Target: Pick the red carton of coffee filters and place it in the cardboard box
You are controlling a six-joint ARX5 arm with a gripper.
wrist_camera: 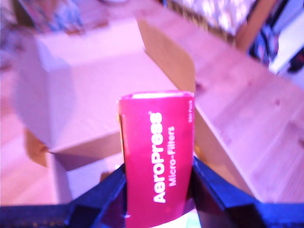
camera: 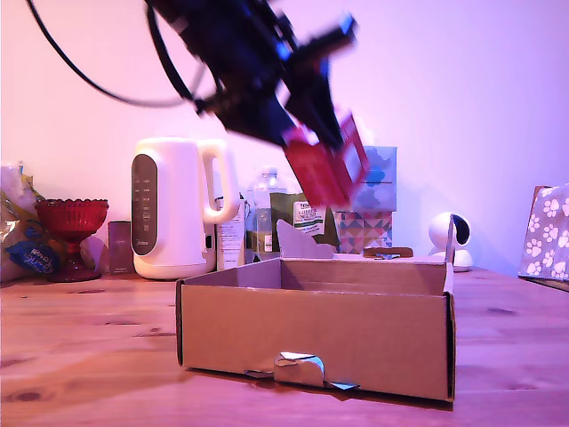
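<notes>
1. Nearest the wrist camera we saw the red carton (wrist_camera: pixel 156 156), its white "AeroPress Micro-Filters" lettering facing us, pinched between the two dark fingers (wrist_camera: pixel 211 187) of the gripper (wrist_camera: pixel 159 199).
2. The gripper was clenched on the carton, one finger pressed against each side.
3. In the exterior view the carton (camera: pixel 331 169) hung tilted in the air, carried by the blurred gripper (camera: pixel 320 142), above the cardboard box (camera: pixel 316 342) and touching nothing else.
4. The box sat open on the wooden table (camera: pixel 89 356), a torn tab notch low on its near wall.
5. In the wrist view the open box (wrist_camera: pixel 85 85) lay below and beyond the carton.
6. Behind the box we saw a white kettle (camera: pixel 178 206) and, further toward the exterior view's left, a red glass goblet (camera: pixel 71 233).
</notes>
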